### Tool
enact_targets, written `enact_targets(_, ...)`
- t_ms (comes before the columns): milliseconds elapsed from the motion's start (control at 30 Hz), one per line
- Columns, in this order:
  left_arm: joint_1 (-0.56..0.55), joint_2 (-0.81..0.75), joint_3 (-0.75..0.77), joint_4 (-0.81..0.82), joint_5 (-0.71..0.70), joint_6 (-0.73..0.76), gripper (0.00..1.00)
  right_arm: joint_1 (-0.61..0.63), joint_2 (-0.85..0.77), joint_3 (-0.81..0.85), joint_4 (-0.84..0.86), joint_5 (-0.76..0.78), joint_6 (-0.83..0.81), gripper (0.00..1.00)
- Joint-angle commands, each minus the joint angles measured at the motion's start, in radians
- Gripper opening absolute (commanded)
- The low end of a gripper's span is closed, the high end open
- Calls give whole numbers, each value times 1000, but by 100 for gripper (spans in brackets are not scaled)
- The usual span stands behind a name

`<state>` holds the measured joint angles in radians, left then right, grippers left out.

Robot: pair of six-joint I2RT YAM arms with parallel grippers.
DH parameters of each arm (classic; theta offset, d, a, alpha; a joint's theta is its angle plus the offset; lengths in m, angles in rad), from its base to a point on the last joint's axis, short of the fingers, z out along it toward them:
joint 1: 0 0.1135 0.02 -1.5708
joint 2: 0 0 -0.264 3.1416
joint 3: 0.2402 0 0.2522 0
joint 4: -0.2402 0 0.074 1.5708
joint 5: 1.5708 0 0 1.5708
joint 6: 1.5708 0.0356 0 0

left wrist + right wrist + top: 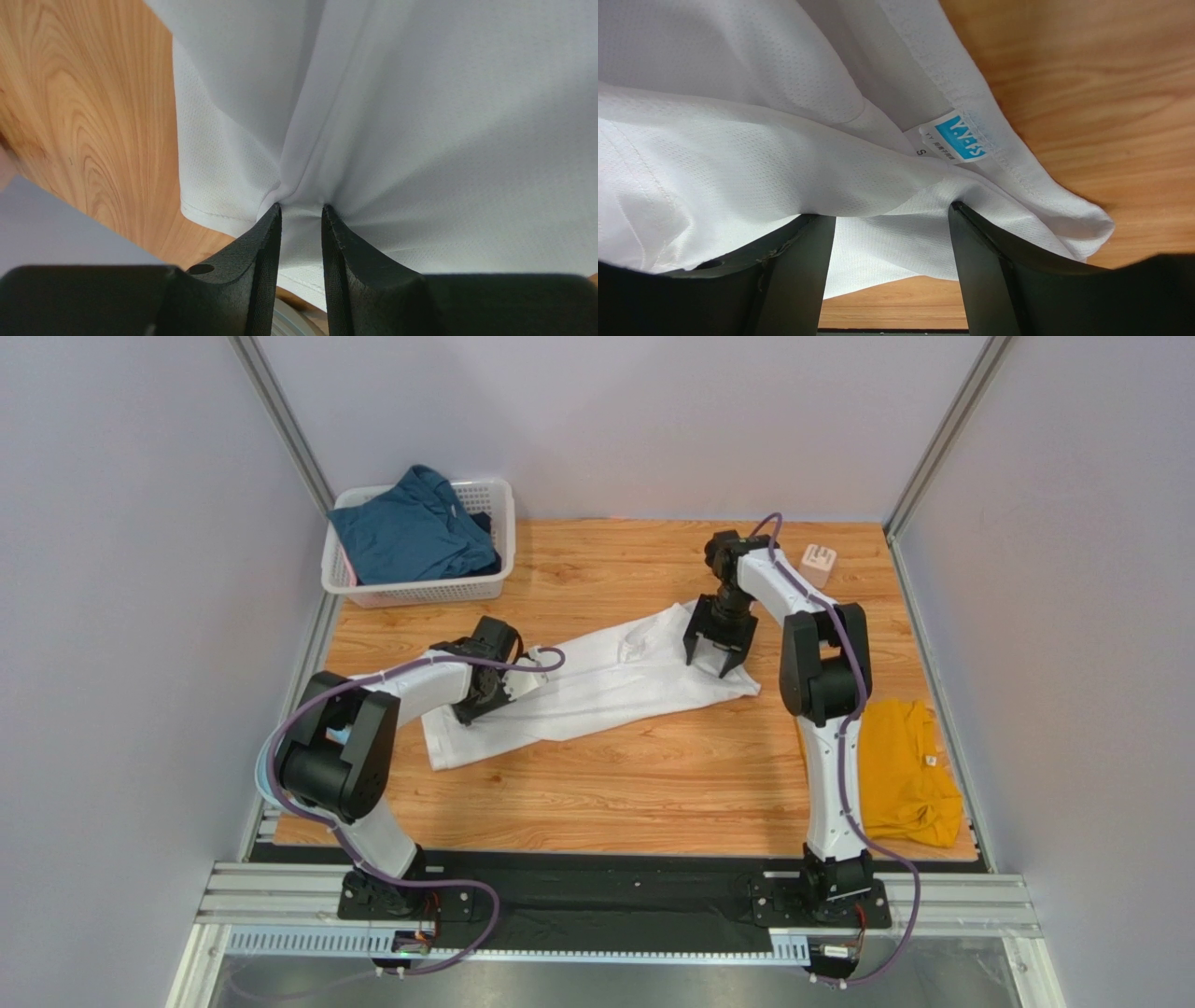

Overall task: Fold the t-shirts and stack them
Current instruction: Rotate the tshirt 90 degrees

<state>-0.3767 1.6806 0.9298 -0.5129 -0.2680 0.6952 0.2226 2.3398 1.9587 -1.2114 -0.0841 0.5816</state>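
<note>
So, your left gripper (302,210) is down to a narrow gap and it's got a pinched ridge of the white t-shirt (435,105) right between the tips. You can see the cloth puckering into the jaws, with a hemmed edge lying on the wooden table (84,105) just to the left. Your right gripper (889,210) is a different story: its fingers (798,266) stand wide apart, and the shirt's collar end just drapes over and between them without being squeezed. The blue neck label (966,134) sits a bit past the tips, next to the stitched neckline, with bare wood beyond it. From the top camera, the white t-shirt (603,679) lies stretched in a long slanted band across the middle of the table (673,784), folded lengthwise. The left gripper (491,672) is on its near-left end and the right gripper (718,651) is over its far-right end. Further out, the teal-blue t-shirt (414,532) is bunched up in the white lattice basket (421,591) at the far-left corner. The mustard-yellow t-shirt (905,770) lies folded at the right edge of the table, just beside your right arm and well apart from the white one.
</note>
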Motion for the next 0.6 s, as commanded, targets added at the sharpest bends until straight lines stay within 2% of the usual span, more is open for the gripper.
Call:
enact_targets(0,-68,8,24,-125,88,-32,34,-40,119,143,38,-37,-32,66)
enact_targets(133,-142,-10,145,-274,311,-107,34,-72,183,236,62,-158,-42,66)
enact_targets(333,-226,66,280,-403,421,-138,34,-103,288,399,102,-310,-31,67)
enact_targets(567,-275,169,291,-420,518,-160,32,-134,340,451,222,-471,-40,73)
